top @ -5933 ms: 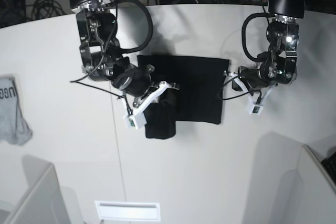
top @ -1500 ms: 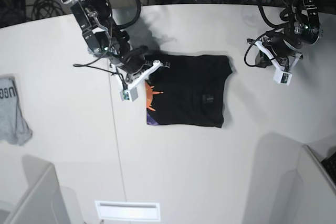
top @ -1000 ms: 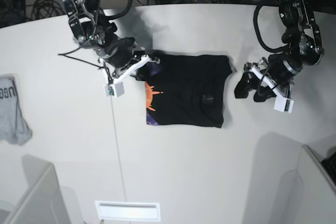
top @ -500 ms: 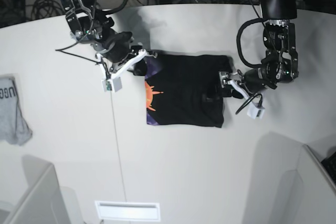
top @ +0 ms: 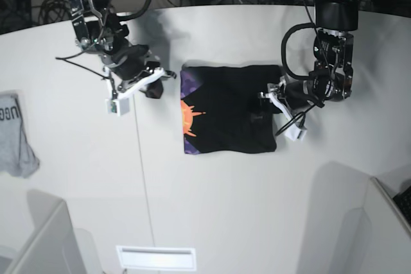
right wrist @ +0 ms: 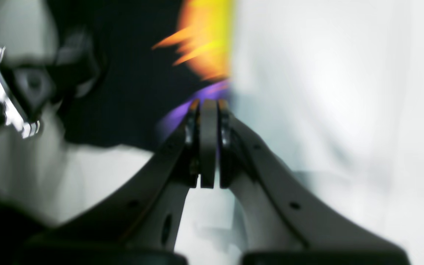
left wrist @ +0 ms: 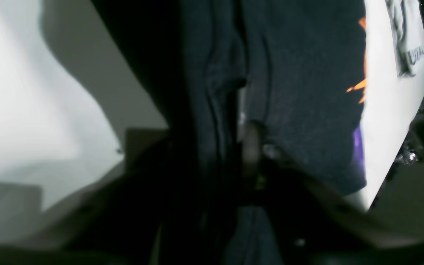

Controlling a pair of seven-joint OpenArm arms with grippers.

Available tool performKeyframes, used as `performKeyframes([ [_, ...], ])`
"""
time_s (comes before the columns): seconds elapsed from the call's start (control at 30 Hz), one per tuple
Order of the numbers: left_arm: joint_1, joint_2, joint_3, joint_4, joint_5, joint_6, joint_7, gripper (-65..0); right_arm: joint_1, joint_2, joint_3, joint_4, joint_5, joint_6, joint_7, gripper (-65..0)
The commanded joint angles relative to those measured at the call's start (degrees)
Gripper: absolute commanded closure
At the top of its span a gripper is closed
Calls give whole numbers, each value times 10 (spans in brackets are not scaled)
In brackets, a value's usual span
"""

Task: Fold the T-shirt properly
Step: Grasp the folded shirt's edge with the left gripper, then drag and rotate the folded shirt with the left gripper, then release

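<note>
The black T-shirt (top: 228, 110) lies folded in a flat rectangle on the white table (top: 212, 197), with its orange and purple print along its left edge. My left gripper (top: 268, 99) sits on the shirt's right edge. In the left wrist view the left gripper (left wrist: 239, 154) is dark and pressed onto folds of the T-shirt (left wrist: 300, 92), still partly open and closing on them. My right gripper (top: 164, 76) is shut and empty, a little left of the shirt and apart from it. In the right wrist view the right gripper (right wrist: 208, 110) has its pads together, with the T-shirt (right wrist: 134, 84) blurred behind.
A small grey garment (top: 13, 136) with dark lettering lies at the table's left edge; it also shows in the left wrist view (left wrist: 405, 48). White bin walls stand at the front left (top: 38, 235) and front right (top: 385, 222). Cables lie behind the table.
My right gripper has let go of the shirt's top left corner and moved left, away from it. My left gripper has moved onto the shirt's right edge. The purple print now shows at the top left.
</note>
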Motion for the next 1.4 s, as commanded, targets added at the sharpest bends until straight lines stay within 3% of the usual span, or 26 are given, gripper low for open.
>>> performKeyframes([
  [0.0, -3, -4, 1, 4, 16, 6, 21, -63, -1, 2, 10, 11, 5, 6, 9, 0],
  [0.03, -5, -5, 2, 6, 16, 6, 21, -3, -6, 2, 21, 11, 5, 6, 9, 0],
  [0.23, -40, -21, 67, 9, 112, 6, 48, 0, -35, 2, 84, 11, 6, 6, 9, 0],
  [0.43, -103, -40, 248, 15, 199, 3, 49, 0, -54, 0, 130, 11, 6, 7, 10, 0],
  [0.7, -206, -44, 445, 22, 211, 3, 46, 0, -72, -30, 195, 11, 3, 7, 9, 0],
  [0.9, -266, -44, 586, 16, 212, 2, -55, 0, -101, -36, 245, 7, 1, 7, 10, 0],
  [1.1, -309, -44, 665, 17, 212, 2, -110, 0, -117, -64, 290, -11, 1, 7, 10, 0],
  [1.37, -385, -39, 818, 22, 212, 2, -216, 0, -146, -83, 299, -11, 0, 7, 44, 0],
])
